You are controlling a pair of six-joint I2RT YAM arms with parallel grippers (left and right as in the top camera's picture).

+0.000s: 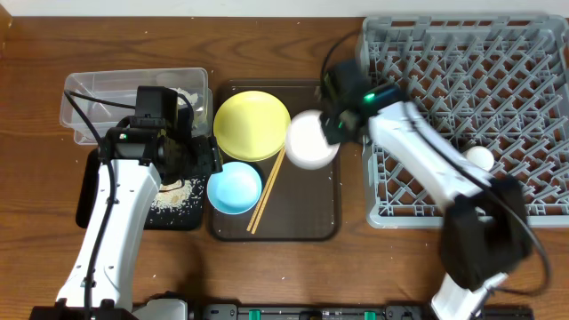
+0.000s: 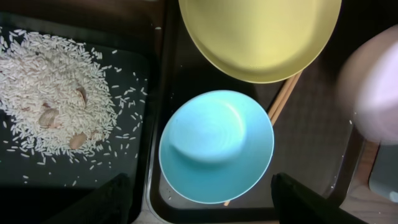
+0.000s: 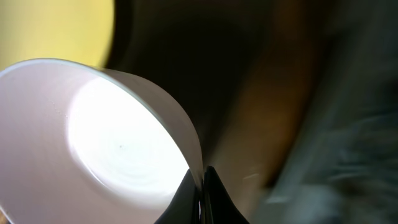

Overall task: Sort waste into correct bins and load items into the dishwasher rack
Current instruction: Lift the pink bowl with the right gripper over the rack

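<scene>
Right wrist, right gripper [image 3: 200, 190] nipping white bowl [image 3: 106, 143] rim, left gripper [image 2: 208, 204] spread wide

There are a yellow plate [image 1: 252, 124], light blue bowl [image 1: 234, 188], white bowl [image 1: 310, 142] and grey grid-patterned rack [image 1: 498, 80].

Grey dishwasher rack [image 1: 498, 62] sat at the right of the bench, with a small white cup [image 1: 480, 157] inside near its front. Yellow plate [image 1: 252, 124] lay flat and empty. White bowl [image 1: 311, 140] was just beside the plate's right edge, tilted, its rim pinched in the jaws of the right gripper [image 3: 202, 186]. Light blue bowl [image 1: 235, 188] stood upright and empty in front of the plate. Chopsticks [image 1: 267, 191] lay diagonally beside the blue bowl, far ends tucked under the plate. Black tray [image 1: 93, 191] at the left held a spread heap of rice scraps [image 2: 56, 93]. Clear box [image 1: 133, 98] sat behind it.
</scene>
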